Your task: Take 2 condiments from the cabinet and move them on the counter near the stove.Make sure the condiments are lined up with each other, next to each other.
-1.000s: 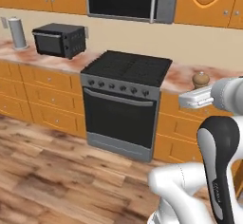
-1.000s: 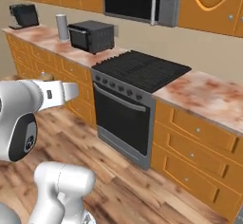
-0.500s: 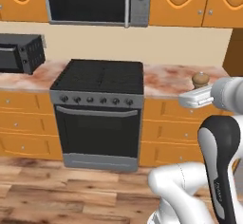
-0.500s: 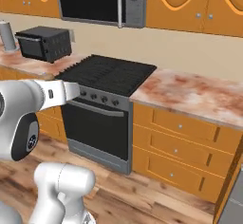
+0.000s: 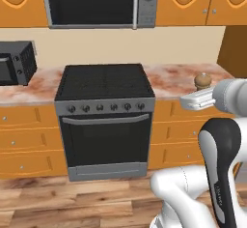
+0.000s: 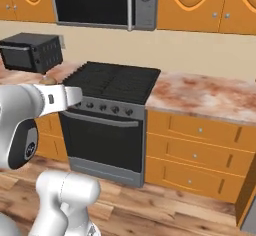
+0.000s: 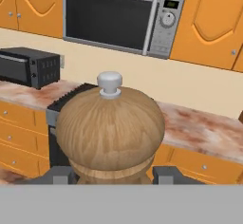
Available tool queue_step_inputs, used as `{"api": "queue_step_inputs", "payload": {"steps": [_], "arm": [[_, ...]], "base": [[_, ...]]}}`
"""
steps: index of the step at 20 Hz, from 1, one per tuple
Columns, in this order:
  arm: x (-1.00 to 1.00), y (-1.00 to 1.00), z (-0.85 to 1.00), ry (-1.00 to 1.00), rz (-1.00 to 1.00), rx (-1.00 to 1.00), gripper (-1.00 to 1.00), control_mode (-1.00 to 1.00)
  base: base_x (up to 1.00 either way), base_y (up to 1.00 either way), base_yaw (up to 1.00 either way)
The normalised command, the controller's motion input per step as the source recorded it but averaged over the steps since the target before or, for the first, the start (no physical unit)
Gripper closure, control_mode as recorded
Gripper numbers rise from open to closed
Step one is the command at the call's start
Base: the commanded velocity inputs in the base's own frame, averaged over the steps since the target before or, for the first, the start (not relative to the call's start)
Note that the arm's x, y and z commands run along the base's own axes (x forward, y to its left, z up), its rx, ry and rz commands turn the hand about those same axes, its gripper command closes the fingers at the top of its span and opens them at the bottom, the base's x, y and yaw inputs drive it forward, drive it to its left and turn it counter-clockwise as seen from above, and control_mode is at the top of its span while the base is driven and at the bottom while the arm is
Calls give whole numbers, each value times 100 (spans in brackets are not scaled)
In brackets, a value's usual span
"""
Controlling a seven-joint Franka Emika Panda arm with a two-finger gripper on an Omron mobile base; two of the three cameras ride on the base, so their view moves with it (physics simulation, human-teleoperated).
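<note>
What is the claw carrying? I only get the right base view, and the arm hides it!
Observer: A wooden pepper mill. In the hand view the claw is shut on its lower part.
Operator: Is it standing up straight?
Observer: Yes. The left base view shows it upright, with its round knob on top.
Operator: Which side of the stove is it on?
Observer: In the left base view it is to the right of the stove, held in the air in front of the counter, not set down.
</note>
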Motion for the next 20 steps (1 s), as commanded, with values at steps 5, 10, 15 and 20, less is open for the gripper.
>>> {"api": "queue_step_inputs", "payload": {"steps": [5,10,15,20], "arm": [[0,0,0,0,0,0,100,100],[0,0,0,0,0,0,100,100],[0,0,0,0,0,0,100,100],[0,0,0,0,0,0,100,100]], "base": [[39,48,-30],[51,39,-29],[44,33,-16],[55,14,3]]}}
